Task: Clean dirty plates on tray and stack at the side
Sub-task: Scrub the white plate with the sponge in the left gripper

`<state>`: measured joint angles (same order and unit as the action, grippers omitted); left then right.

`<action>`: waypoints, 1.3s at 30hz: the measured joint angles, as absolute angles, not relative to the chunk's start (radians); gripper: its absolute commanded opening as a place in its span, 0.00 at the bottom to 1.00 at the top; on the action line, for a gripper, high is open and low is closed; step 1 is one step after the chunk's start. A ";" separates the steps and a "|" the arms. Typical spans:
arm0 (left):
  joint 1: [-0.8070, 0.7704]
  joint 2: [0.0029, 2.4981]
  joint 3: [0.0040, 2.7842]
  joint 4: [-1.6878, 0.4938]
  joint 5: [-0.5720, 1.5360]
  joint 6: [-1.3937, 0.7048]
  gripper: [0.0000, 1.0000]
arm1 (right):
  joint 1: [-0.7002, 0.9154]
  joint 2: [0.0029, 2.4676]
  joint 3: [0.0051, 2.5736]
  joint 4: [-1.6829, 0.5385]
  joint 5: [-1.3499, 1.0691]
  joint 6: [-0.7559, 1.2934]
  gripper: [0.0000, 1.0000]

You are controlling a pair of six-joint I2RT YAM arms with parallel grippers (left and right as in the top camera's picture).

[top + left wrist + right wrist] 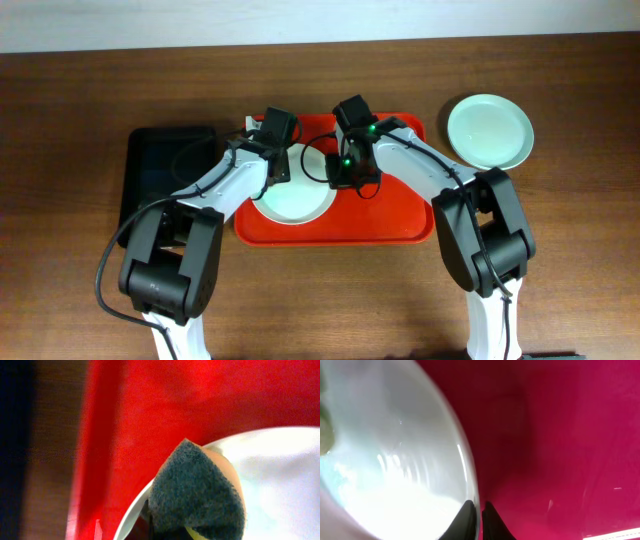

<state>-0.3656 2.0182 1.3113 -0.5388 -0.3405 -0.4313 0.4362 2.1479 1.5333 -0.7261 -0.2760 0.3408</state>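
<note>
Finds one plate (297, 203) lying on the left half of the tray (392, 218), between the two grippers. Grips a grey sponge (197, 491) in the left gripper (275, 150), jaws closed on it though mostly hidden behind it, with the sponge pressed onto the plate's left edge just inside the rim. Pinches the plate's right rim with the right gripper (479, 517), fingers (466, 521) nearly together, one inside the rim and one outside over bare red tray. Shows a faint pale smear on the glossy plate, blurred in the right wrist view. Keeps a second plate (490, 130) on the table (80, 90), right of the tray and apart from it. Has a black tray (160, 165) just left of the red one.
</note>
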 measured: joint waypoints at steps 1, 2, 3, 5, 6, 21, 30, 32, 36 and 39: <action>-0.369 2.018 1.311 -0.549 -0.371 -0.431 0.00 | 0.439 2.148 1.534 -0.723 -0.283 0.341 0.06; -0.370 2.017 1.311 -0.558 -0.393 -0.431 0.00 | 0.440 2.148 1.534 -0.721 -0.292 0.341 0.05; -0.371 2.013 1.311 -0.565 -0.409 -0.431 0.00 | 0.441 2.148 1.535 -0.720 -0.295 0.344 0.05; -0.371 1.995 1.311 -0.585 -0.429 -0.431 0.00 | 0.442 2.148 1.535 -0.720 -0.297 0.344 0.05; -0.369 1.979 1.311 -0.596 -0.448 -0.431 0.00 | 0.442 2.148 1.535 -0.725 -0.289 0.345 0.05; -0.364 1.871 1.299 -0.685 0.054 -0.431 0.00 | 0.435 2.147 1.535 -0.739 -0.230 0.341 0.05; -0.370 1.953 1.287 -0.738 -0.136 -0.431 0.00 | 0.435 2.147 1.535 -0.740 -0.227 0.341 0.05; -0.371 1.954 1.287 -0.742 -0.217 -0.431 0.00 | 0.435 2.147 1.535 -0.741 -0.234 0.340 0.04; -0.390 1.954 1.295 -0.741 -0.340 -0.431 0.00 | 0.442 2.148 1.535 -0.741 -0.253 0.341 0.04; -0.387 1.951 1.320 -0.751 -0.401 -0.431 0.00 | 0.441 2.148 1.535 -0.740 -0.250 0.331 0.04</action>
